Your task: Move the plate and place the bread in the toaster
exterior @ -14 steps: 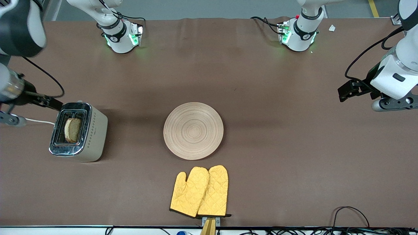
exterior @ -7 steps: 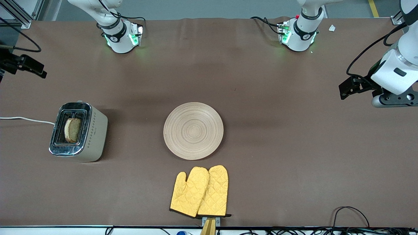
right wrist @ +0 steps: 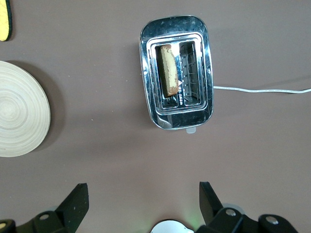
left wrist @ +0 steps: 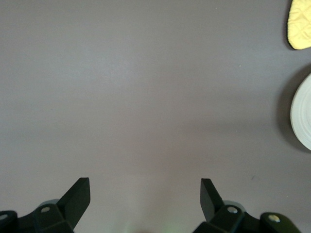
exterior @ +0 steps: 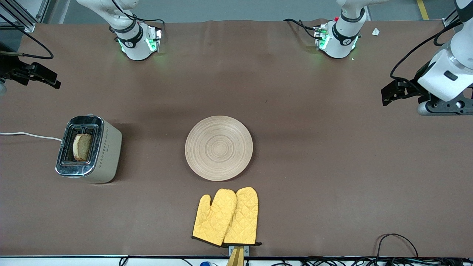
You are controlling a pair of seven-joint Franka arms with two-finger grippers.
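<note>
The cream-sided, chrome-topped toaster (exterior: 88, 149) stands toward the right arm's end of the table. The brown bread (exterior: 82, 147) stands upright in one of its slots; it also shows in the right wrist view (right wrist: 169, 69), in the toaster (right wrist: 177, 73). The tan wooden plate (exterior: 218, 147) lies empty at the table's middle and shows in both wrist views (right wrist: 19, 116) (left wrist: 303, 119). My right gripper (exterior: 38, 75) (right wrist: 143, 191) is open and empty, high over the table's end near the toaster. My left gripper (exterior: 396, 94) (left wrist: 145, 187) is open and empty over bare table at the left arm's end.
Two yellow oven mitts (exterior: 226, 218) lie nearer the front camera than the plate; one shows in the left wrist view (left wrist: 300, 24). The toaster's white cord (exterior: 29, 135) runs off the table's end. Cables lie along the near edge (exterior: 397, 245).
My right arm has pulled up and away from beside the toaster to the table's end. The left arm has shifted slightly. Bread, toaster and plate have not moved.
</note>
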